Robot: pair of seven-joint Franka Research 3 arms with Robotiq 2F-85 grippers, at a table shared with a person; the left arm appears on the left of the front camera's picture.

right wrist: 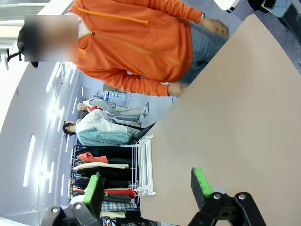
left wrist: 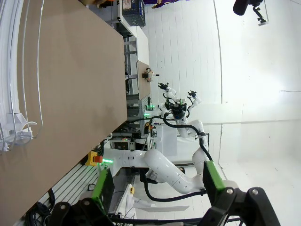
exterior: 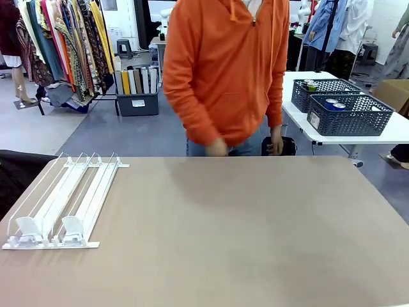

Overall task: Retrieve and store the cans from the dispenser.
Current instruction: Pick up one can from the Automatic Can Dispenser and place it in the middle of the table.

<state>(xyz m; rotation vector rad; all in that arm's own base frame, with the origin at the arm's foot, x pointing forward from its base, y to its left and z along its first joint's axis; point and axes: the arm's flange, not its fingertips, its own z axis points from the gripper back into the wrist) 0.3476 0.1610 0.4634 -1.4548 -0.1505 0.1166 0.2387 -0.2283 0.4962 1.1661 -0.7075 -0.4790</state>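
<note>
Dispenser (exterior: 61, 204) lies empty at the desk (exterior: 243, 224) left; cans (exterior: 334, 103) sit in a far basket (exterior: 350, 115); both end effectors (left wrist: 157, 188) (right wrist: 146, 188) wide, unladen; risk: grasping at bare lanes.

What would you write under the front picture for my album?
A person in an orange hoodie stands behind a tan table holding a white plastic lane dispenser with no cans in it.
</note>
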